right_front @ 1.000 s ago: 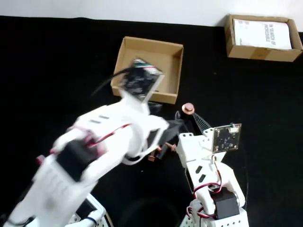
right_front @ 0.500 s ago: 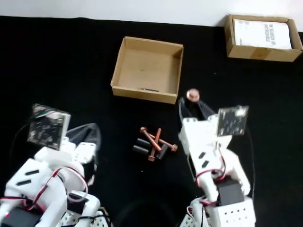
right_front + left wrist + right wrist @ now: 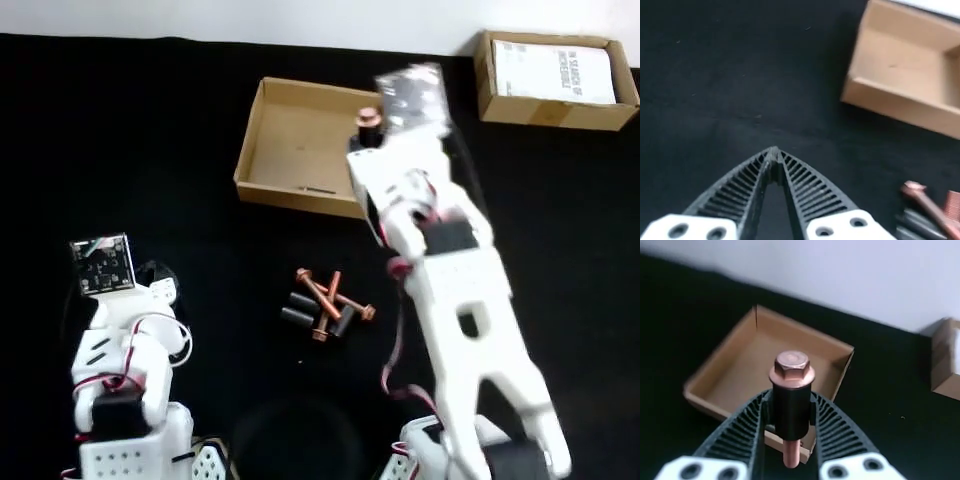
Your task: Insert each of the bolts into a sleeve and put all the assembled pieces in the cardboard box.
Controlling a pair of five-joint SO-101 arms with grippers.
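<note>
The only print I can find from here is on the white sheet [image 3: 556, 72] lying in the small box [image 3: 530, 112] at the far right corner of the table [image 3: 130, 140]. It is mainly a few short dark lines set sideways on the sheet's right half, reading "IN SEARCH OF INCREDIBLE". The walls of the cardboard box [image 3: 270, 190] near the middle of the far edge show no lettering I can make out.

Paper-filled small box [image 3: 545, 112] on black table [image 3: 120, 150]
</note>
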